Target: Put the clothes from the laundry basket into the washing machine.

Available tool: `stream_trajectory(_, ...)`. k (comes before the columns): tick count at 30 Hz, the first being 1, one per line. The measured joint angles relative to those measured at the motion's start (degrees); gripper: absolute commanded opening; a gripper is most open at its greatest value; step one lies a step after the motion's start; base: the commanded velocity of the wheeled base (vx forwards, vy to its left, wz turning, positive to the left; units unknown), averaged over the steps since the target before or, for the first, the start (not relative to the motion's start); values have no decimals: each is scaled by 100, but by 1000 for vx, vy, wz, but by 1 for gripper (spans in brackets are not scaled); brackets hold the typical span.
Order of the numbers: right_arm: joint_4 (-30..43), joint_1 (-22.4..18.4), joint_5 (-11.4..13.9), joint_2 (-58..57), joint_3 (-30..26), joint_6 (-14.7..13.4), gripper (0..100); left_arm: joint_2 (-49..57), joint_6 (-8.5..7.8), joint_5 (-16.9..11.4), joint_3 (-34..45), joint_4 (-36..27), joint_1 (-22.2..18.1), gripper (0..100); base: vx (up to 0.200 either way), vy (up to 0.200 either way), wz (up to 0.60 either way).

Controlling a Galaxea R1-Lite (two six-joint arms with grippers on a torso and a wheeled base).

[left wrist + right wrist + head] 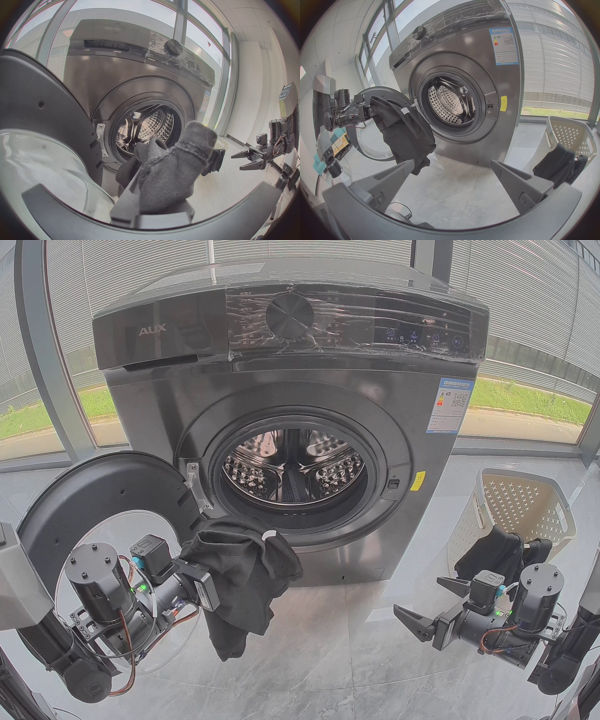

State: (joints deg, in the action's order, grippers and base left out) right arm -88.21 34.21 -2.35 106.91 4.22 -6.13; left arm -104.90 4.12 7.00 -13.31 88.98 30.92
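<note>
Loading in progress

Head view: left gripper (215,591) is clamped on a black cloth garment (247,571) hanging before the grey front-loading washing machine (400,421), low by its open drum (294,471).

Left wrist view: cloth bunches in that grip.

Right wrist view: right gripper (453,164) gapes wide, empty, near the white perforated plastic laundry basket (572,131) holding a second dark garment (554,164).

Soft, light, likely to trail; pinch a bunched fold.

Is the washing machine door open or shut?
Open: the door stands swung out beside the machine, and the drum shows its perforated metal wall through the round opening.
</note>
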Motion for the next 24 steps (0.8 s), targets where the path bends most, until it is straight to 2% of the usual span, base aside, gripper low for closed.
stream_trajectory(8,0,11,1,0,-20,-10,100,-30,0,2,17,0,43,0,0,0,0)
stream_trajectory(14,0,20,1,0,-28,-10,100,-37,-18,2,22,-5,56,0,200,0,0)
stream_trajectory(24,0,22,-2,9,-34,-11,100,-39,-35,24,45,0,205,0,20,0,0)
